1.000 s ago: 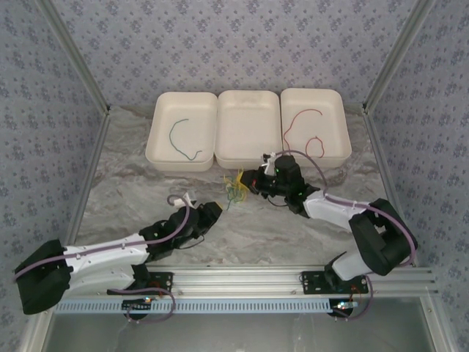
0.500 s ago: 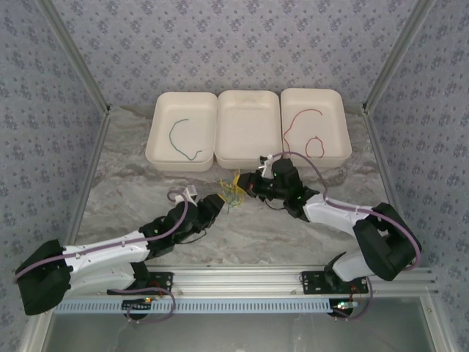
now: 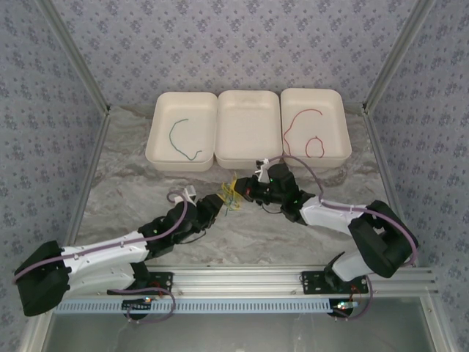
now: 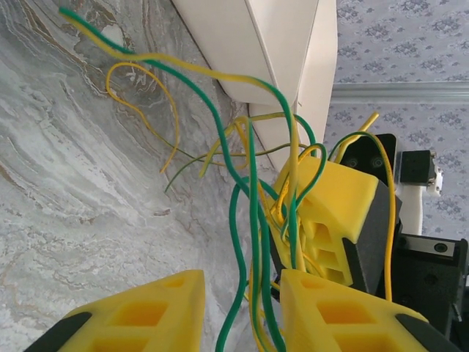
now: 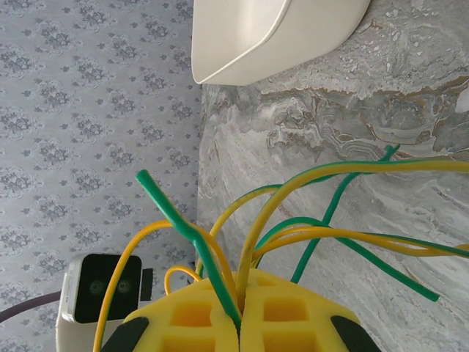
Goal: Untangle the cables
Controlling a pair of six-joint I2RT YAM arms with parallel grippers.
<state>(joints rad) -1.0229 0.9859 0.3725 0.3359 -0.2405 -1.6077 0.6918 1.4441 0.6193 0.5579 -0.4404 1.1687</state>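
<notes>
Left gripper (image 3: 218,202) moved up to cables (image 3: 233,193) | fingers apart, straddling green strands | right gripper (image 3: 251,192) clamped on them, just before middle tray (image 3: 248,125) | thin, limp, light: pinch one strand near knot

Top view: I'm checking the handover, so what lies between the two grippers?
The tangle of green and yellow cables lies between the left gripper and the right gripper, shown in the top view; the right one pinches its strands.
</notes>
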